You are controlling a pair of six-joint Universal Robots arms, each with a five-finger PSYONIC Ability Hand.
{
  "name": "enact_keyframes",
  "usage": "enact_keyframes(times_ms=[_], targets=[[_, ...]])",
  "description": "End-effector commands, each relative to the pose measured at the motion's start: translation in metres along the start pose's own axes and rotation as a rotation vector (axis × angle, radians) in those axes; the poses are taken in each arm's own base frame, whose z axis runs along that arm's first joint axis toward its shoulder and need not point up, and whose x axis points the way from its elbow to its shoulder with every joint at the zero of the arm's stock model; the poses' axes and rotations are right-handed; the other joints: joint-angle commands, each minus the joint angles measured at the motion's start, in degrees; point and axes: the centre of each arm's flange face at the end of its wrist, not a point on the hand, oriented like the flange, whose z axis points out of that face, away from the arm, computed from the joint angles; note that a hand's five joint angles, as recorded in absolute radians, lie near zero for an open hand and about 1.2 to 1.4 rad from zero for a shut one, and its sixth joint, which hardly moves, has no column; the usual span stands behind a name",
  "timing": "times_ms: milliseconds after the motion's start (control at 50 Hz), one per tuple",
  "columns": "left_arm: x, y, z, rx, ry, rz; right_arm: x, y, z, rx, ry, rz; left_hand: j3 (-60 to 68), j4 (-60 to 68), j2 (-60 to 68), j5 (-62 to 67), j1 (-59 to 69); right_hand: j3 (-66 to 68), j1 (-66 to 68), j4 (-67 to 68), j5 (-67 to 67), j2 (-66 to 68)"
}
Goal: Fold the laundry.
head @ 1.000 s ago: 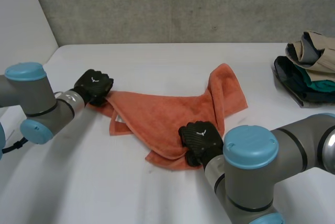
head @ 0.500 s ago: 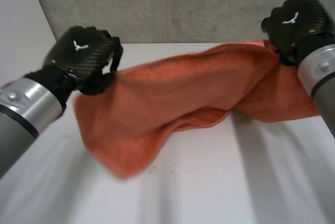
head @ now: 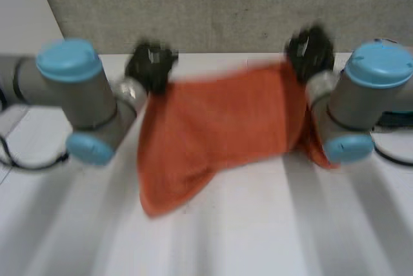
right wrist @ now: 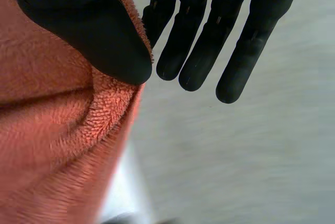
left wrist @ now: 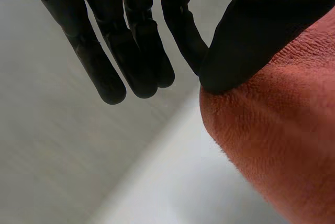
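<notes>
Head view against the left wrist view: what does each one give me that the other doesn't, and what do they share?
Head view: the right hand holding one top corner of the orange towel, the towel spread between both arms, its lower end drooping toward the table. Left wrist view: the left hand's thumb pinching the towel's corner, remaining fingers straight. Shared: left hand, towel, white table.

towel (head: 213, 128) — right end hidden behind right arm (head: 352, 108) | both wrist views: towel cut off at edge
</notes>
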Motion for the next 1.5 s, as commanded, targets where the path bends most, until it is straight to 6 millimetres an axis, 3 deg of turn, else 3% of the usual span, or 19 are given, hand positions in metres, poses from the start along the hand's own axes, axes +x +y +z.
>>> enact_keyframes(times_ms=[20, 40, 60, 100, 180, 240, 320, 420, 600, 720, 780, 820, 880, 940, 1080, 1260, 1380, 1460, 1500], targets=[[-0.081, -0.132, 0.015, 0.531, -0.354, 0.064, 0.103, -0.078, 0.033, 0.389, 0.523, 0.055, 11.5, 11.2, 11.3, 14.1, 14.1, 11.5, 17.5, 11.1, 12.1, 12.1], [-0.093, -0.153, 0.005, 0.595, -0.412, 0.064, 0.109, -0.085, 0.03, 0.413, 0.526, 0.059, 11.5, 11.2, 11.3, 14.1, 14.1, 11.5, 17.5, 11.1, 12.1, 12.1], [-0.096, -0.158, -0.001, 0.607, -0.427, 0.064, 0.11, -0.088, 0.029, 0.419, 0.517, 0.063, 11.5, 11.2, 11.3, 14.1, 14.1, 11.5, 17.5, 11.1, 12.1, 12.1], [-0.099, -0.159, -0.009, 0.592, -0.433, 0.064, 0.108, -0.092, 0.024, 0.411, 0.461, 0.064, 11.5, 11.2, 11.3, 14.1, 14.1, 11.5, 17.5, 11.1, 12.1, 12.1], [-0.089, -0.137, -0.025, 0.495, -0.389, 0.059, 0.094, -0.081, 0.011, 0.338, 0.307, 0.076, 11.5, 11.2, 11.3, 14.1, 14.1, 11.5, 17.5, 11.1, 12.1, 12.1], [-0.073, -0.11, -0.04, 0.382, -0.331, 0.053, 0.083, -0.071, 0.002, 0.299, 0.204, 0.094, 11.5, 11.2, 11.3, 14.1, 14.1, 11.5, 17.5, 11.1, 12.1, 12.1], [-0.05, -0.065, -0.059, 0.215, -0.246, 0.041, 0.061, -0.034, -0.013, 0.194, 0.031, 0.099, 11.5, 11.2, 11.3, 14.1, 14.1, 11.5, 17.5, 11.1, 12.1, 12.1], [-0.013, -0.007, -0.086, 0.017, -0.129, 0.024, 0.016, 0.001, -0.048, 0.041, -0.228, 0.131, 11.5, 11.2, 11.3, 14.1, 14.1, 11.5, 17.5, 11.1, 12.1, 12.1], [0.03, 0.055, -0.115, -0.235, 0.028, 0.014, -0.042, 0.042, -0.098, -0.179, -0.478, 0.213, 11.5, 11.2, 11.3, 14.1, 14.1, 11.5, 17.5, 11.1, 12.1, 12.1], [0.034, 0.059, -0.127, -0.321, 0.08, 0.012, -0.036, 0.061, -0.102, -0.279, -0.452, 0.362, 11.5, 11.2, 11.3, 14.1, 14.1, 9.7, 15.7, 9.3, 10.4, 10.3], [0.029, 0.052, -0.129, -0.317, 0.072, 0.01, -0.027, 0.07, -0.1, -0.323, -0.411, 0.46, 11.5, 11.2, 11.3, 14.1, 14.1, -10.9, -4.9, -11.3, -10.3, -10.3], [0.023, 0.043, -0.13, -0.295, 0.054, 0.001, -0.008, 0.075, -0.096, -0.351, -0.338, 0.576, 11.5, 11.2, 11.3, 14.1, 14.1, -31.8, -25.8, -32.2, -31.1, -31.2], [0.018, 0.035, -0.13, -0.272, 0.041, 0.001, 0.017, 0.082, -0.095, -0.393, -0.249, 0.724, 11.5, 11.2, 11.3, 14.1, 14.1, -44.3, -38.3, -44.6, -43.6, -43.6], [0.012, 0.024, -0.129, -0.237, 0.022, 0.003, 0.026, 0.091, -0.099, -0.455, -0.223, 0.829, 11.5, 11.2, 11.3, 14.1, 14.1, -47.2, -41.2, -47.5, -46.5, -46.5], [0.003, 0.007, -0.12, -0.174, -0.011, -0.021, 0.026, 0.096, -0.111, -0.546, -0.28, 0.802, 11.5, 11.2, 11.3, 14.1, 14.1, -46.5, -40.5, -46.9, -45.8, -45.9], [-0.006, 0.001, -0.108, -0.146, -0.04, -0.033, 0.005, 0.112, -0.114, -0.501, -0.407, 0.446, 11.5, 11.2, 11.3, 14.1, 14.1, -41.6, -35.6, -42.0, -41.0, -41.0], [-0.005, 0.005, -0.106, -0.153, -0.037, -0.033, -0.01, 0.127, -0.105, -0.47, -0.408, 0.374, 11.5, 11.2, 11.3, 14.1, 14.1, -38.4, -32.4, -38.8, -37.8, -37.8], [-0.007, 0.006, -0.105, -0.159, -0.043, -0.036, -0.017, 0.134, -0.096, -0.433, -0.382, 0.363, 11.5, 11.2, 11.3, 14.1, 14.1, -30.4, -24.4, -30.8, -29.7, -29.7], [-0.006, 0.008, -0.106, -0.163, -0.041, -0.038, -0.021, 0.14, -0.091, -0.426, -0.372, 0.358, 11.5, 11.2, 11.3, 14.1, 14.1, -16.0, -9.9, -16.3, -15.3, -15.3]])
